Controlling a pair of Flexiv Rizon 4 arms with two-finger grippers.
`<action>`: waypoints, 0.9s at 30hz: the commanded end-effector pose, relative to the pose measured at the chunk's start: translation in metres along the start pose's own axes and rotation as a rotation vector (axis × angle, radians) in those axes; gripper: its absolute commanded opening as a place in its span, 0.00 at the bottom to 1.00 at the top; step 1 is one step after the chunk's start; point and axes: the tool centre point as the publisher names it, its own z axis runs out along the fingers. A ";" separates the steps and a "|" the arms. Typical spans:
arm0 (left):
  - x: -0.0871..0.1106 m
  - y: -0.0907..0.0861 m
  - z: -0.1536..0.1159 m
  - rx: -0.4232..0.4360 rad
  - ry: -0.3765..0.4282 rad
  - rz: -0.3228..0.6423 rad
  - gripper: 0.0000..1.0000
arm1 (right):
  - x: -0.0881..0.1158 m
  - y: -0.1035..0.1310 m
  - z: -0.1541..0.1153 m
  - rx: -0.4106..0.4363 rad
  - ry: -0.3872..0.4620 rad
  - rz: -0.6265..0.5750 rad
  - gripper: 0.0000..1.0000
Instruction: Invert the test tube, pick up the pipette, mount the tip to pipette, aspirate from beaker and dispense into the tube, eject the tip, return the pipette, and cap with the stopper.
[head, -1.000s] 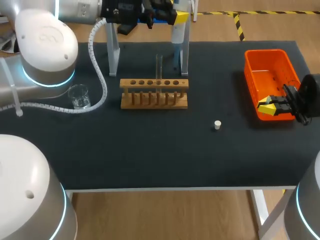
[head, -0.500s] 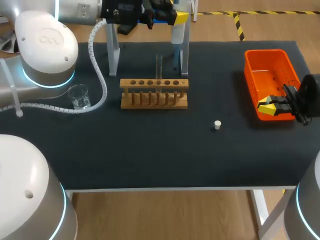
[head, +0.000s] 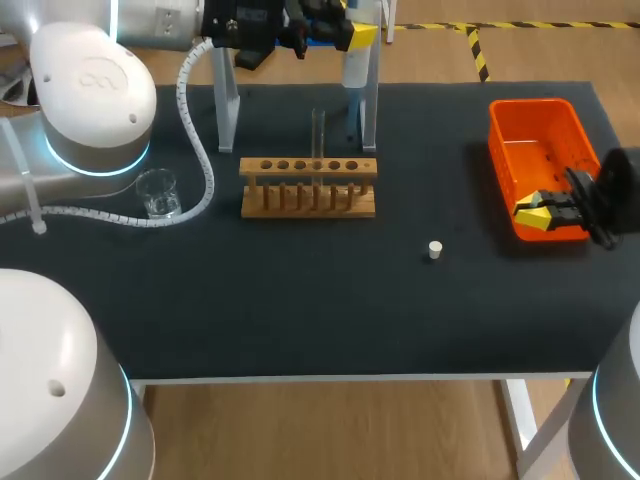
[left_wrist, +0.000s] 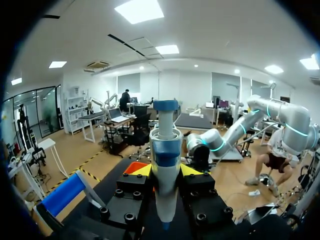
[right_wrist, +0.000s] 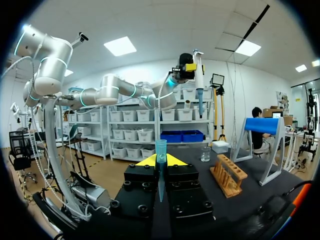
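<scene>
My left gripper is at the table's back edge, shut on the white and blue pipette, which hangs upright beside the clear stand. In the left wrist view the pipette stands between the yellow fingers. My right gripper hovers over the orange bin, shut on a pale blue pipette tip. A glass test tube stands upright in the wooden rack. The beaker sits left of the rack. The white stopper lies on the mat.
The black mat covers the table. My left arm's white cable loops down past the beaker. From the right wrist, the rack, the beaker and the stand's blue top lie ahead.
</scene>
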 end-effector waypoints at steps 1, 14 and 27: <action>0.000 0.000 -0.001 0.000 0.002 0.000 0.00 | -0.017 0.005 0.027 0.000 0.008 0.012 0.00; 0.000 0.000 -0.001 0.000 0.002 0.000 0.00 | -0.063 0.009 0.086 0.025 0.028 0.022 0.00; 0.000 0.000 -0.001 0.000 0.002 0.000 0.00 | -0.097 0.009 0.143 0.039 0.060 -0.004 0.00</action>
